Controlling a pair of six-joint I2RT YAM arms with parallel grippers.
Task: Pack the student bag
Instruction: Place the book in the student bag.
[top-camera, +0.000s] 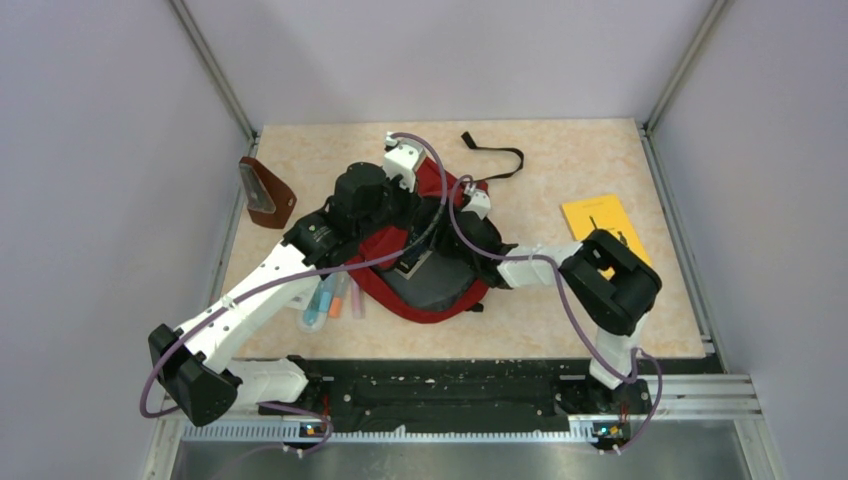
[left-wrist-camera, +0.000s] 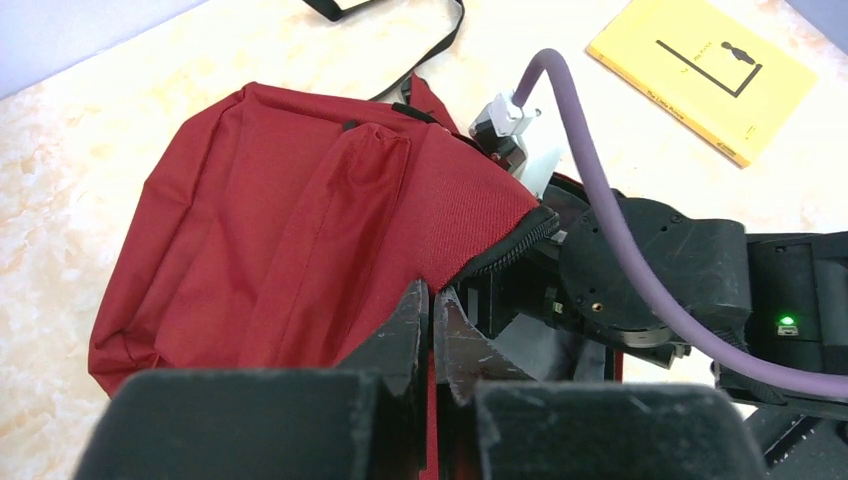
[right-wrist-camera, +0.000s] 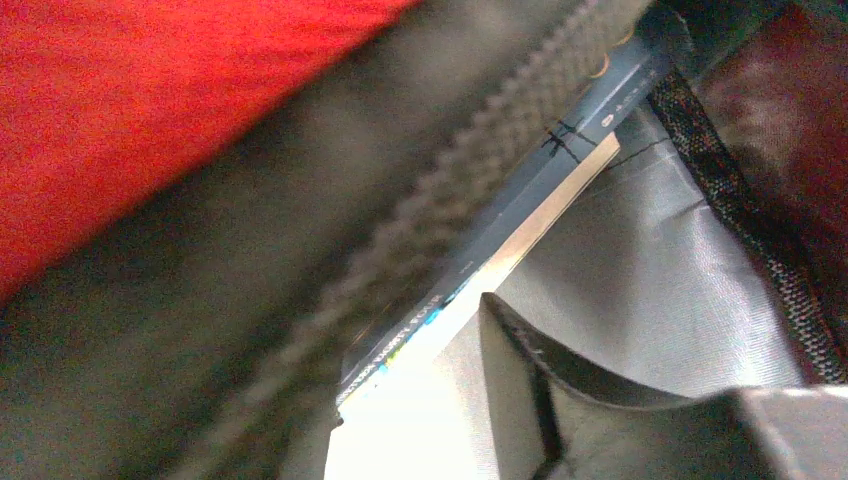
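Note:
The dark-red student bag (top-camera: 380, 245) lies in the middle of the table with its zipped mouth held open. My left gripper (left-wrist-camera: 432, 300) is shut on the red fabric edge of the bag (left-wrist-camera: 280, 220) beside the black zipper, lifting that flap. My right arm (left-wrist-camera: 650, 270) reaches into the opening from the right. In the right wrist view, inside the grey lining, a dark-covered book (right-wrist-camera: 540, 190) with white pages lies against one finger (right-wrist-camera: 520, 350). The other finger is hidden behind the blurred zipper edge, so a grip cannot be read.
A yellow book (top-camera: 600, 225) lies on the table to the right of the bag. A brown wedge-shaped pouch (top-camera: 267, 192) stands at the left edge. Several pens (top-camera: 330, 297) lie by the left forearm. A loose black strap (top-camera: 495, 150) trails behind the bag.

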